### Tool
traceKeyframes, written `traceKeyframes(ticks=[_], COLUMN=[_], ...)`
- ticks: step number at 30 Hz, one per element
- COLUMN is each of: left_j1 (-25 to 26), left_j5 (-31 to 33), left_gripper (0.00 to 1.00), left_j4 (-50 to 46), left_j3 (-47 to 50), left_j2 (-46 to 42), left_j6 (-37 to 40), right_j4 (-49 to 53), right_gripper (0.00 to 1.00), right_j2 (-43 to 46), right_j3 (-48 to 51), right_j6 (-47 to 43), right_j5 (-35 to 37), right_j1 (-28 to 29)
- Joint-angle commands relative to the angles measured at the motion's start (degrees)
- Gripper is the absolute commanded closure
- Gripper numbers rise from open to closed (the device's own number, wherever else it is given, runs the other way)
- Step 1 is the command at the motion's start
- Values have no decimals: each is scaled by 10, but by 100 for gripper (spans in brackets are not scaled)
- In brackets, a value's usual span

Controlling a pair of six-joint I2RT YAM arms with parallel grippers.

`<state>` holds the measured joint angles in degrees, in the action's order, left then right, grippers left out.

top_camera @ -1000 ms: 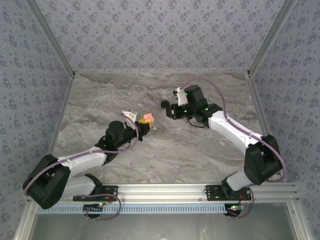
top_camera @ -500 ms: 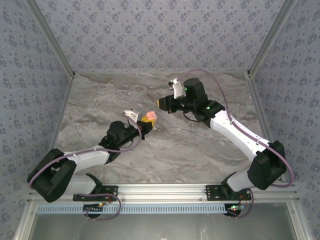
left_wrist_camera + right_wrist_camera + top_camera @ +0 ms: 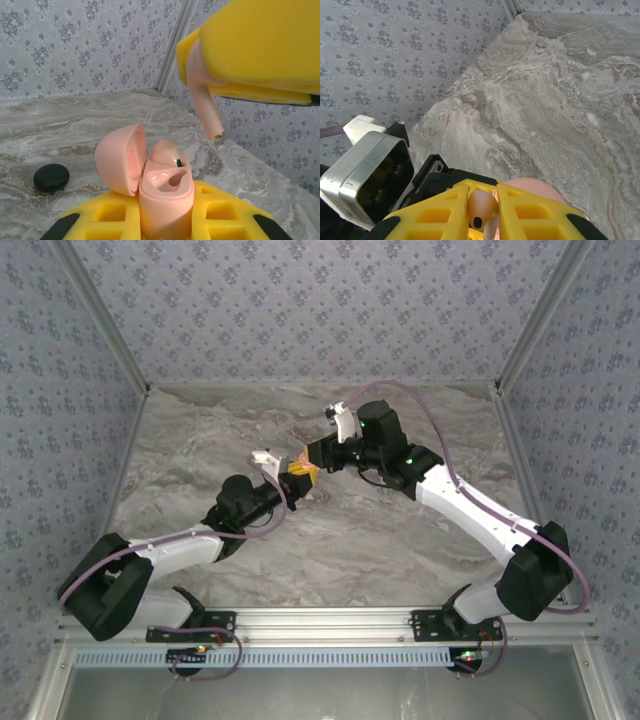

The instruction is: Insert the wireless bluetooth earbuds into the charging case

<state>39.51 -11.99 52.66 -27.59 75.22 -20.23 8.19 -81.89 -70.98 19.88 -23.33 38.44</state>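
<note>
Between the left gripper's (image 3: 165, 220) yellow fingers, seen from the left wrist, the pale pink charging case (image 3: 165, 197) stands clamped upright. Its lid (image 3: 120, 160) is swung open to that hand's left. One socket looks filled by a seated earbud (image 3: 167, 150); the nearer socket looks empty. Above the case and to its right, the right gripper (image 3: 220, 82) pinches the other earbud (image 3: 204, 102) by its head. The stem hangs down, apart from the case and off to one side of the empty socket. Pressing down from this offset could land the stem on the case's rim or on the seated bud. That could twist the bud out of the pinch, or tip the case in its clamp. A dropped bud would fall to the table (image 3: 75, 125), near the black disc (image 3: 51, 176) to the left hand's left.

From the right wrist, the bud's rounded end (image 3: 481, 209) sits squeezed between the right hand's two pads. The case shows as a pink dome just beyond the fingertips. The pads hide the sockets, so I judge alignment hard to tell from this side.

From the top external view, the two grippers nearly meet at mid-table. A second ago they were a little farther apart. The right arm has swung across toward the left one, and the left has pushed the case forward to meet it.
</note>
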Motion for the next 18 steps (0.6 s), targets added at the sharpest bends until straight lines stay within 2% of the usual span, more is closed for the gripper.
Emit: traceKeyframes(ticks=[1, 18], left_j1=[4, 9], left_j5=[8, 15], left_gripper=[85, 85], left_j4=[19, -11], left_j3=[-25, -35], left_j2=[-4, -33], left_j6=[-6, -11], right_j4=[-15, -20], right_gripper=[80, 80], right_j2=[12, 16], right_j3=[-16, -14], right_j6=[-13, -21], right_j5=[17, 42], right_j1=[5, 15])
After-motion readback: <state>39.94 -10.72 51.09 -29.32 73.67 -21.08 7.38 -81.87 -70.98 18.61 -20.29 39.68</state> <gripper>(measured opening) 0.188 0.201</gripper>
